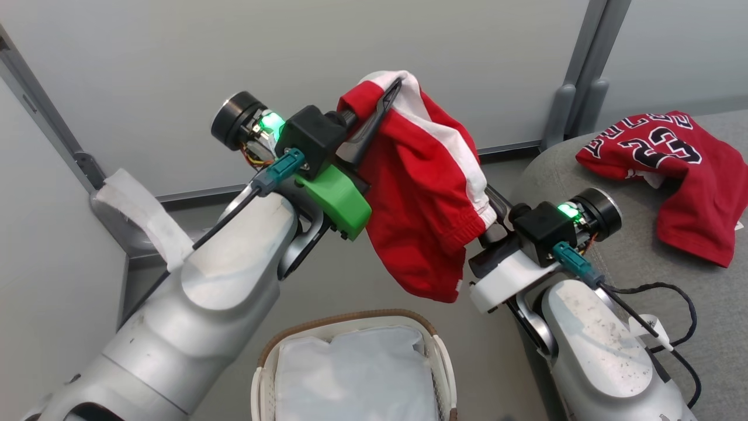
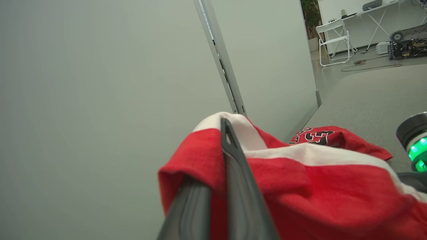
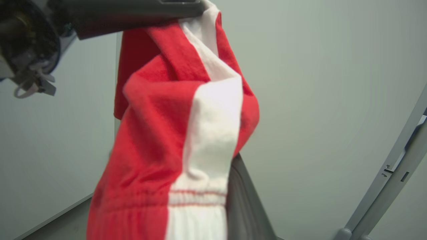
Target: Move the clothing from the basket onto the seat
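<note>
Right there the red shorts (image 3: pixel 150 143) hang in a bunch, white side stripe and gathered waistband showing, pinched up top by the left gripper's dark fingers (image 3: pixel 140 13) and lying down low against the right gripper's finger (image 3: pixel 248 210), pale wall (image 3: pixel 333 83) behind.

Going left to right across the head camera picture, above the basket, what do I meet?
Left forearm → red white-striped garment held up → right arm's black wrist block → red number 23 jersey on the grey sofa.
</note>
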Tool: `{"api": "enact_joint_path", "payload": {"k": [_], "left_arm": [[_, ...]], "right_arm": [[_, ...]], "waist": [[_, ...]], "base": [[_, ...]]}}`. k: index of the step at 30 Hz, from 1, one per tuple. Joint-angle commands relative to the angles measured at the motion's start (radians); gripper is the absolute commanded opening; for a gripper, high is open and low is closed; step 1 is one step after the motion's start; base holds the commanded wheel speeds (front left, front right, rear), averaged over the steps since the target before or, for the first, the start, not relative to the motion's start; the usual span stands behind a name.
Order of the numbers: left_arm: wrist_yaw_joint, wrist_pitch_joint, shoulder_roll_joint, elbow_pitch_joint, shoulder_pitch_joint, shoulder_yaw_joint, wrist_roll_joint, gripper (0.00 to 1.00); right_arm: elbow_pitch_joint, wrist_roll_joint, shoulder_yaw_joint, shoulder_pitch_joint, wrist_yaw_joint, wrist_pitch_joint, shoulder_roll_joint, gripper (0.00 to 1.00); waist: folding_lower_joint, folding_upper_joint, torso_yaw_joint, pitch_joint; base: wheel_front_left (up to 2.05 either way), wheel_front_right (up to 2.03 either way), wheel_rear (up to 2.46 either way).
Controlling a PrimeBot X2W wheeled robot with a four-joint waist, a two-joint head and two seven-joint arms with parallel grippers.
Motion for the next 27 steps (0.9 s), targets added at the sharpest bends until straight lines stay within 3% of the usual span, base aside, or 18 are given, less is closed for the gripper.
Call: {"api": "enact_joint_path", "payload": {"k": [1, 2, 27], "left_arm": [[0.003, -0.001, -0.002, -0.003, 0.034, 0.012, -0.013, 0.96], [0.003, -0.001, -0.004, -0.003, 0.048, 0.02, -0.016, 1.0], [0.005, -0.001, -0.086, 0.015, 0.532, 0.208, 0.012, 1.0]], "right_arm": [[-0.007, -0.006, -0.01, -0.004, -0.001, -0.002, -0.004, 0.0], [-0.009, -0.008, -0.017, -0.004, -0.001, -0.002, -0.004, 0.0], [-0.033, -0.082, -0.192, 0.054, -0.001, -0.002, -0.004, 0.0]], "waist": [[0.0, 0.0, 0.0, 0.001], [0.0, 0.0, 0.0, 0.001], [0.0, 0.0, -0.022, 0.002]], "base": [[0.0, 0.0, 0.0], [0.0, 0.0, 0.0], [0.0, 0.0, 0.0]]}}
